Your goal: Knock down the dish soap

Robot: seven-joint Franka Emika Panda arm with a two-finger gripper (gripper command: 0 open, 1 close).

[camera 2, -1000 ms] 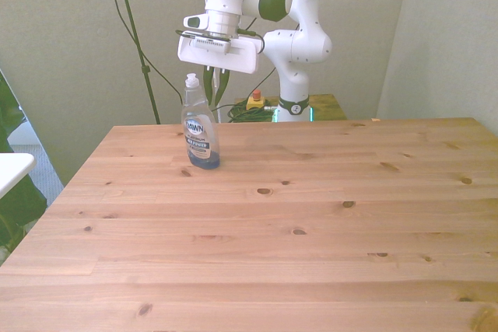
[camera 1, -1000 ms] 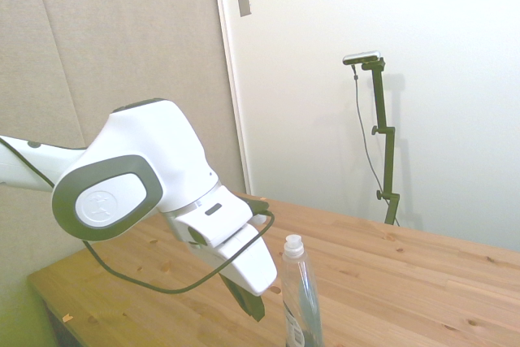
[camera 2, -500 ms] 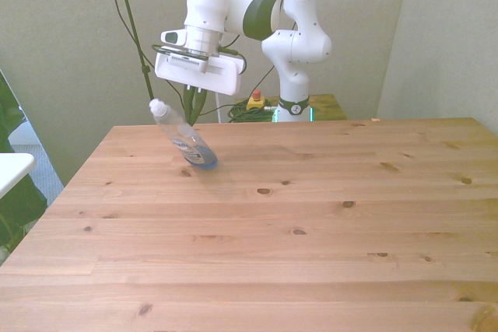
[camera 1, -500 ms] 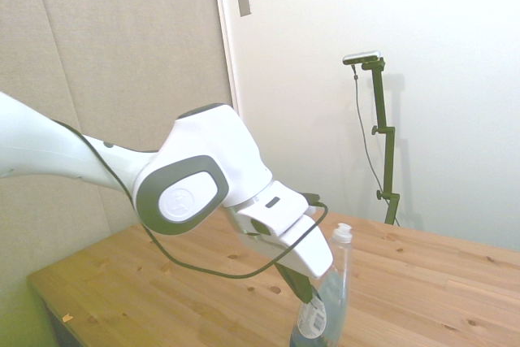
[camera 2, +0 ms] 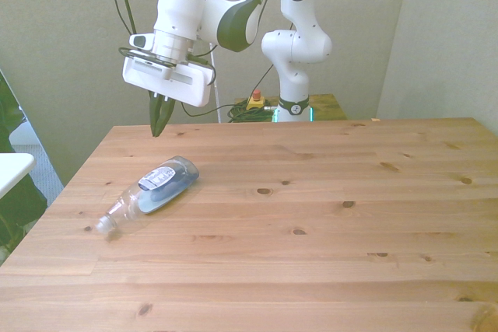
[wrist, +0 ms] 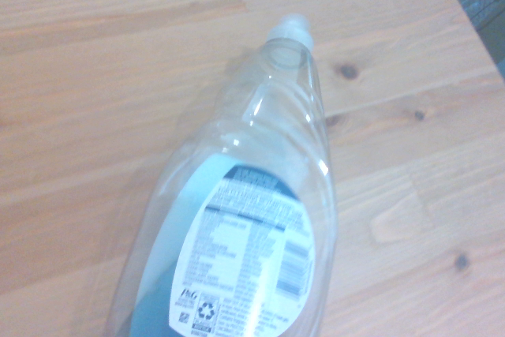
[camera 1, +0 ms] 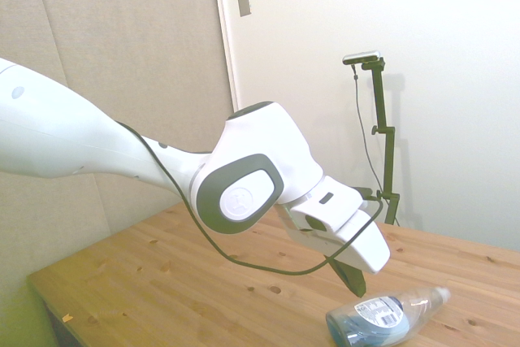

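The dish soap (camera 2: 152, 186) lies on its side on the wooden table (camera 2: 311, 215), white cap toward the front view's left and the camera, base with blue liquid toward the table's far edge. It also shows in the side view as the bottle (camera 1: 386, 317) lying flat, label up, and fills the wrist view, the dish soap (wrist: 237, 226) with its printed label facing up. My gripper (camera 2: 158, 121) hangs above the table just beyond the bottle's base, apart from it, with its dark fingers together and nothing between them. In the side view the gripper (camera 1: 355, 284) hovers just above the bottle.
A yellow box with a red button (camera 2: 255, 101) and green cables lie behind the table's far edge. A white object (camera 2: 12, 167) pokes in at the front view's left edge. The table's left edge runs close to the bottle's cap.
The bottle stood upright, tipped toward the front view's left, and now lies flat on the table. My gripper swept the same way, past where the bottle stood.
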